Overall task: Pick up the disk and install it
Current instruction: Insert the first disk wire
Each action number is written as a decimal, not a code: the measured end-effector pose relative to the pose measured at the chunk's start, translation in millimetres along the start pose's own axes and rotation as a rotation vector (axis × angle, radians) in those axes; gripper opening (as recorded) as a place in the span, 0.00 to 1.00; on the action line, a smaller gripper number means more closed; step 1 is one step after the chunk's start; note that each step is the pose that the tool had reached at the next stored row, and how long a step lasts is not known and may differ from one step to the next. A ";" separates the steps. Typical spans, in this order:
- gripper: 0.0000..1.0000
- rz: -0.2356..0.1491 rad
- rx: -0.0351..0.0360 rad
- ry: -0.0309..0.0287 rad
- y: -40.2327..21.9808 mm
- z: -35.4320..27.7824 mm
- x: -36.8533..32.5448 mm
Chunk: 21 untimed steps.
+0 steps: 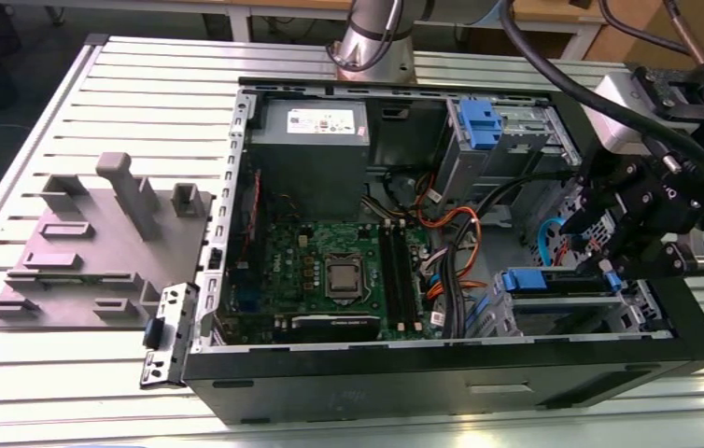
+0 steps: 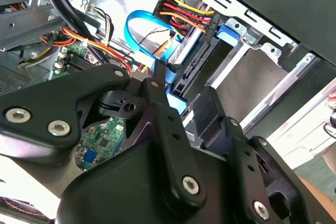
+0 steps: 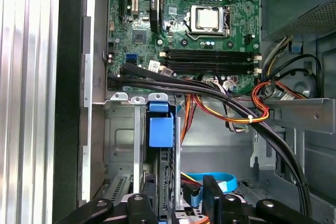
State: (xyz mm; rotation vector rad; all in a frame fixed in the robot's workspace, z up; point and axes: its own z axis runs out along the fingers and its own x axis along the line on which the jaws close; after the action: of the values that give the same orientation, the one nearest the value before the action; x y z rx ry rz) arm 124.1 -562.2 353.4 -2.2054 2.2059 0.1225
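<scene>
Case of a desktop computer, lid off, flat on a slatted table in the exterior view. Gripper low over the drive cage in the near corner of the case, at the exterior view's right. Blue-railed disk on edge inside that cage, just beside the fingertips, toward the exterior view's left of them.

Second wrist view: fingers spread and clamped on nothing, with the disk directly ahead between them. Red, yellow and orange wires and a blue cable at its near end (apparently plugged in, so seemingly seated already, by judgement only).

First wrist view: same straddle, one finger on either side of the thin edge of the disk; touching or not, impossible to tell. Long axis straight away from the gripper along the slot, ending at a blue tab short of the motherboard.
</scene>
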 end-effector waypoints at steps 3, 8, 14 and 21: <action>0.48 0.000 0.0000 0.0002 0.0 0.0 0.0; 0.47 0.000 0.0000 0.0000 0.0 0.2 0.0; 0.23 0.000 0.0000 0.0000 0.0 0.2 0.0; 0.16 0.000 0.0000 -0.0001 0.0 0.4 0.0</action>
State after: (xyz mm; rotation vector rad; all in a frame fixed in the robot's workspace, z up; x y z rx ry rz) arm 124.1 -562.2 353.0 -2.2052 2.2059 0.1226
